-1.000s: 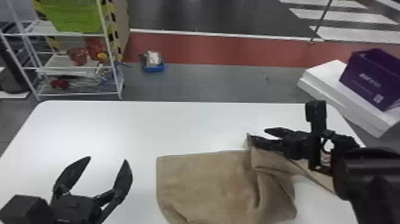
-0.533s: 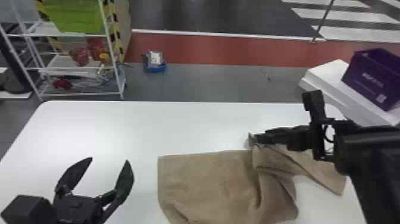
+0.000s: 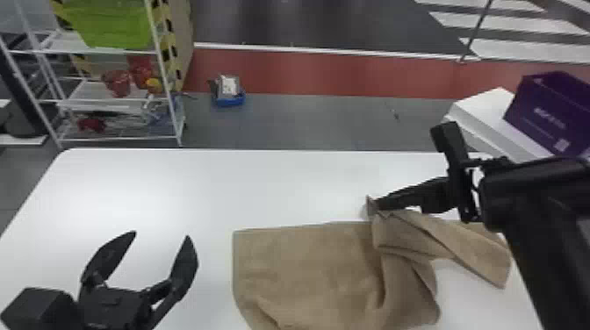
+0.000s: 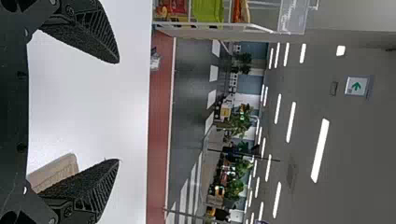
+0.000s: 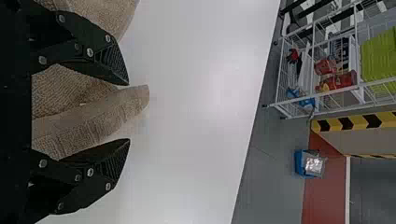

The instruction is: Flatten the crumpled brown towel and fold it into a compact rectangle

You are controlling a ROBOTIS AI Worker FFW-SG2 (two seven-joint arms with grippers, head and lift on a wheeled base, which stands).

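While the towel lies across the near middle and right of the worktop, its left part is spread fairly flat and its right part is bunched, with a flap slanting out to the right. At its far edge, the right pincer has its fingers parted around a raised fold, bare space showing between fold and lower finger; it isn't clamped. Left of the towel and apart from it, the left pincer stands wide open, empty. Beyond the worktop are a rack and a purple box.
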